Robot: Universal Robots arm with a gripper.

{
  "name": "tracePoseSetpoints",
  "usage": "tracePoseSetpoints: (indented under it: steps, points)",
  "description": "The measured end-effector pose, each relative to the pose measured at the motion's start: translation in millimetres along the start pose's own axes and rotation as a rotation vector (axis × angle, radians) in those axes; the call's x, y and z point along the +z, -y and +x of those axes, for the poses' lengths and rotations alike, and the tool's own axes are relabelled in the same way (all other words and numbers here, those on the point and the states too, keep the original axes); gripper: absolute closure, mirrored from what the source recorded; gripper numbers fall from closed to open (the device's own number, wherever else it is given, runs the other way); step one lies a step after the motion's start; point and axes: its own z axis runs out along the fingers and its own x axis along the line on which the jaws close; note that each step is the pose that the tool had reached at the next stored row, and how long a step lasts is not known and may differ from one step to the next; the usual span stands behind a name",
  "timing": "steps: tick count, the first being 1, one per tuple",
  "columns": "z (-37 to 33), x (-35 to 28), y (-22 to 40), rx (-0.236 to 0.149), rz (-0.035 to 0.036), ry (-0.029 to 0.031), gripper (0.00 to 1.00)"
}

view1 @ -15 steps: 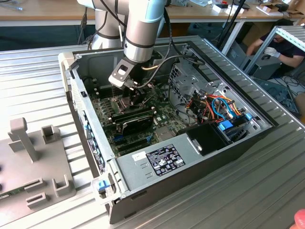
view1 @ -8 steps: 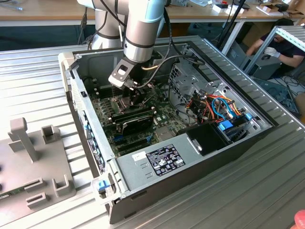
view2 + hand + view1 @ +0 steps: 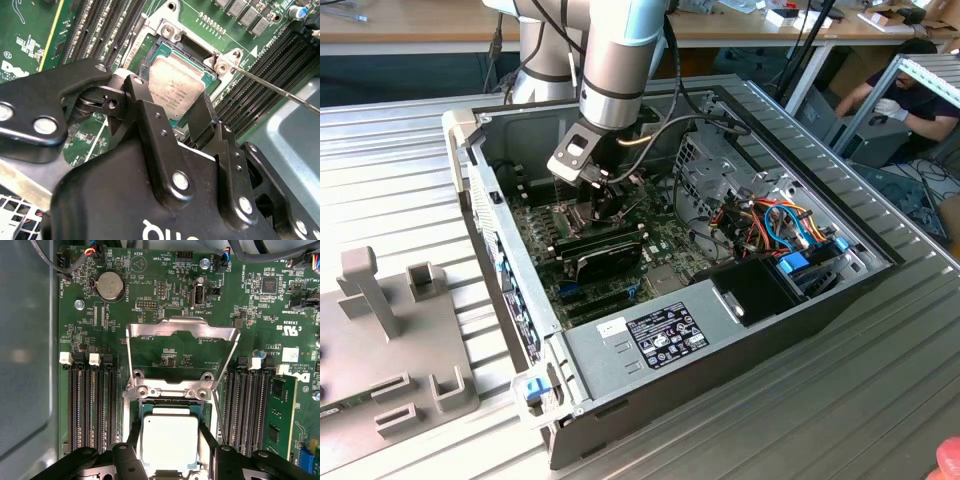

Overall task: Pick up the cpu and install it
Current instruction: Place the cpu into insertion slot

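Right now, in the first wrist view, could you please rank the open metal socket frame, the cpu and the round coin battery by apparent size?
1. open metal socket frame: largest, clearly the widest outline.
2. cpu: narrower than the frame, with its lower edge partly covered.
3. coin battery: plainly the smallest.

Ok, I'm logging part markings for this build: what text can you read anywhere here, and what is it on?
Nothing can be quoted with confidence.
White label on the power supply: print too small to read.
cpu lid: faint engraving, unreadable in both wrist views.
Motherboard: white lettering, too fine to trust.
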Motion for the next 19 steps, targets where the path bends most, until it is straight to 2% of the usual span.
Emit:
tracePoseSetpoints:
  steps: [19]
  points:
    - [-0.1,2.1,-0.1,0.0,0.0,0.0004,0.45]
